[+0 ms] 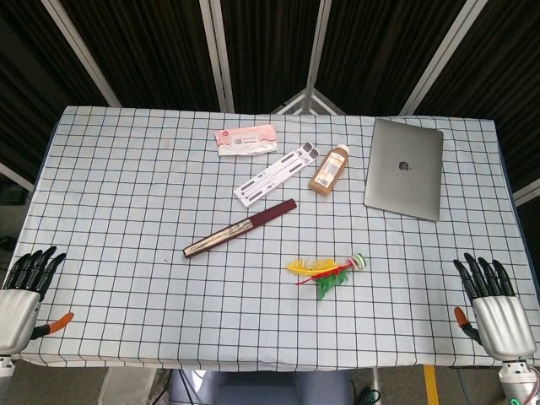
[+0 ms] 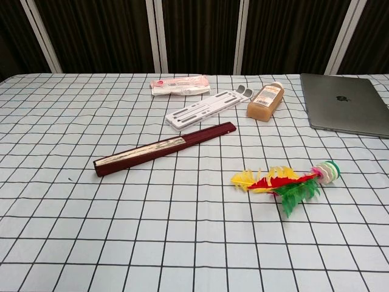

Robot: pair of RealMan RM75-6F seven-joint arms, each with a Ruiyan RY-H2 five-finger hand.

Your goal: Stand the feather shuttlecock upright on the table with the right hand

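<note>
Right hand (image 1: 496,308) waits at the near right tabletop (image 1: 126,186) edge, fingers (image 1: 481,272) spread, holding nothing. Left hand (image 1: 24,295) mirrors it, also released. Feather shuttlecock (image 1: 327,271) lies flat, front-center right, bare checkered cloth around it, folded fan (image 1: 240,228) well apart.

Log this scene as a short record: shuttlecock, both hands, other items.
shuttlecock: lying on its side, base toward the robot's right, untouched
right hand: open, at the near table edge, apart from the shuttlecock
left hand: open, at the near edge opposite
fan: folded, mid-table
laptop: closed, far right
bottle: lying down beside the laptop
</note>
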